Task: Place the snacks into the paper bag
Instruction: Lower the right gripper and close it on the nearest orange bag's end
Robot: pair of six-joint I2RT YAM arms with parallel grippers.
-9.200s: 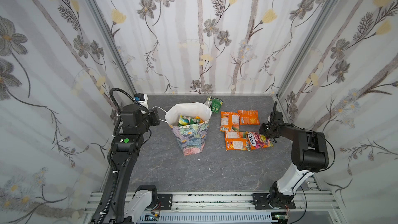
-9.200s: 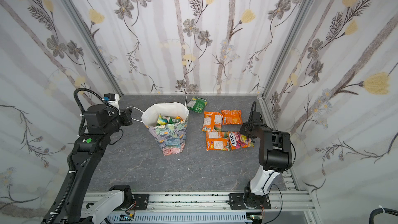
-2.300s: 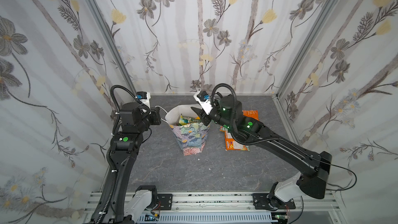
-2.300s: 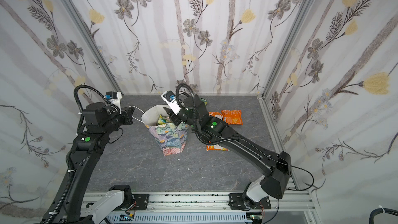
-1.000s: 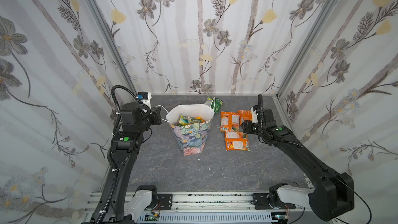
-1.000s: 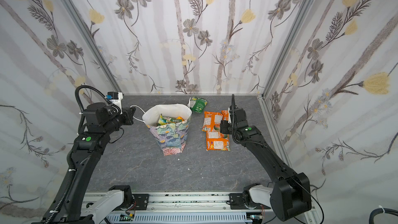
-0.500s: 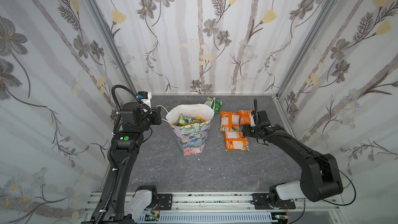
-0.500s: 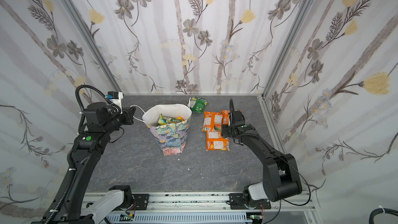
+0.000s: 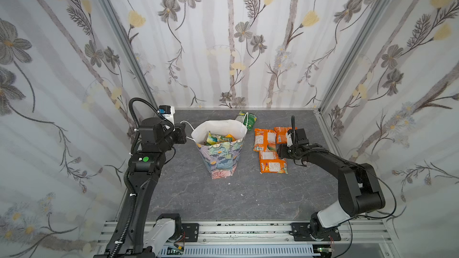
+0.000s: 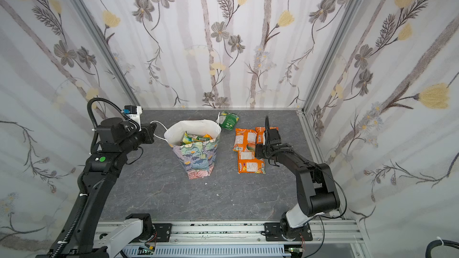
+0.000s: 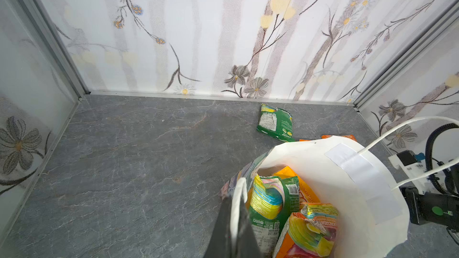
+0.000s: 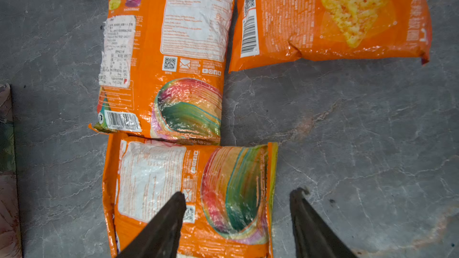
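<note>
Bag (image 9: 218,156) stands upright left of centre on the grey tabletop (image 9: 223,194) in both top views. Its mouth is open, with the white lining showing (image 11: 323,177). Inside are several packets on end, green-yellow (image 11: 273,202) and orange (image 11: 308,232), tops just below the rim (image 10: 196,137).

Left fingers (image 9: 182,132) sit just left of the bag, level with its rim, and are pressed together. In the left wrist view the dark fingers (image 11: 222,232) pinch the bag's white handle cord (image 11: 237,202).

Loose snacks:
- Green packet (image 9: 248,117) lies flat behind the bag, at the upper right of its rim and near the back wall (image 10: 229,119).
- Three orange ones lie right of the bag, printed backs up.
- Middle packet (image 9: 264,140) and far packet (image 9: 282,134) lie side by side.
- Near packet (image 9: 273,163) lies below them in frame, its top edge meeting the middle one's bottom edge (image 12: 169,58).

Right fingers (image 9: 282,151) are spread, low at the near packet's upper right corner. In the right wrist view one finger (image 12: 161,227) is over the packet's face (image 12: 223,182) and the other is over bare tabletop, with the packet's side edge between them. Whether they touch the packet cannot be told.
</note>
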